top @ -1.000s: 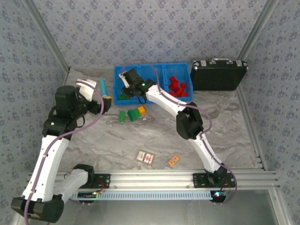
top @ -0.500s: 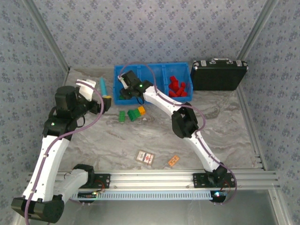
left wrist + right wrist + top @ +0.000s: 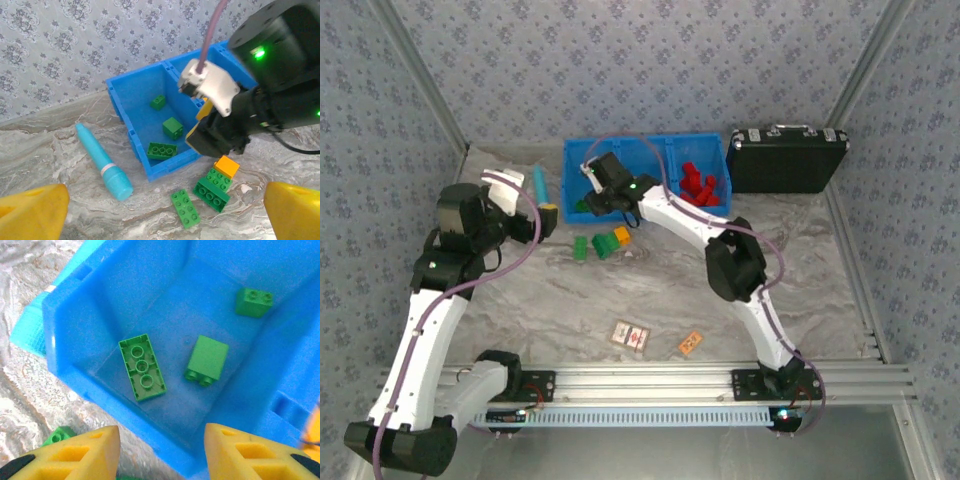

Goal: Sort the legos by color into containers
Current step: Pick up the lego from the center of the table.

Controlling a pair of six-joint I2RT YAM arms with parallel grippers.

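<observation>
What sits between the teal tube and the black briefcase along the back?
The blue tray fills that stretch: teal tube off its left end, black briefcase off its right. Top view.

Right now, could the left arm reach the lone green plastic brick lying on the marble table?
Probably yes: the left gripper hangs open close by the green brick, with nothing between them. The right gripper is off to one side, over the blue plastic tray.
</observation>
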